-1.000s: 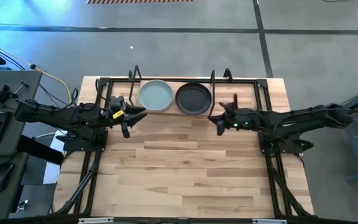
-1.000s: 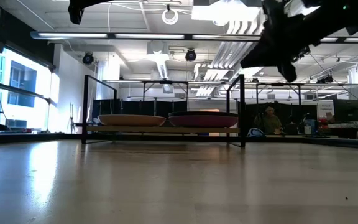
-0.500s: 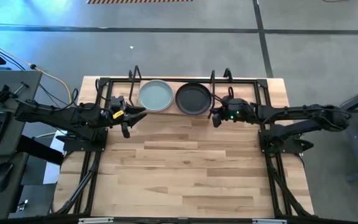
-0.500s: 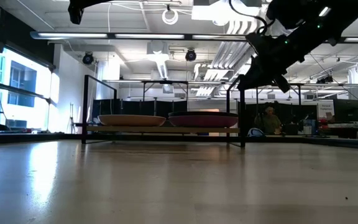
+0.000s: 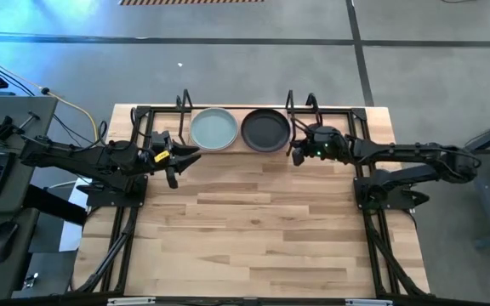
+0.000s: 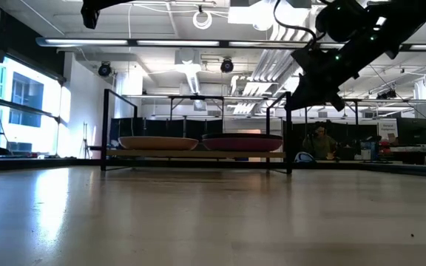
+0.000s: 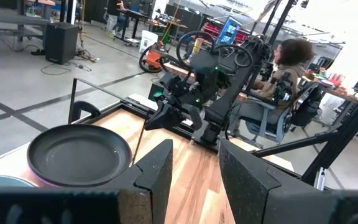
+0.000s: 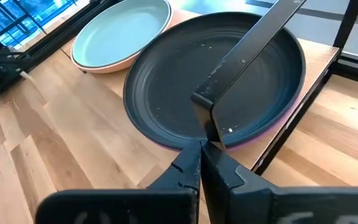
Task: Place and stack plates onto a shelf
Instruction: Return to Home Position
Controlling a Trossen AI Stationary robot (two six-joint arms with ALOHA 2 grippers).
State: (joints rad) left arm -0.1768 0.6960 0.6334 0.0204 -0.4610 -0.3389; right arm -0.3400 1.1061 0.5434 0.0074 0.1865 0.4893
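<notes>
wooden desk point(image 5: 253, 229) carries the shelf point(image 5: 164, 119) at its far edge, long axis left to right. black plate point(image 5: 265, 132) lies flat on purple plate point(image 6: 242, 142), right half; pale blue-green plate point(image 5: 213, 130) on pink plate point(image 6: 157, 142), left half. right end effector point(image 8: 201, 149): clenched, fingertips together, just beside the black plate. left end effector point(image 7: 194, 149): released, near the shelf's left end.

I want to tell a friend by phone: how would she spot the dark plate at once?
On the wooden table, along its far edge, stands a wire-framed shelf holding two plate stacks side by side. The black plate tops the stack nearer the right gripper. Unlike the pale blue-green plate beside it, it is black and rests on a purple plate.
</notes>
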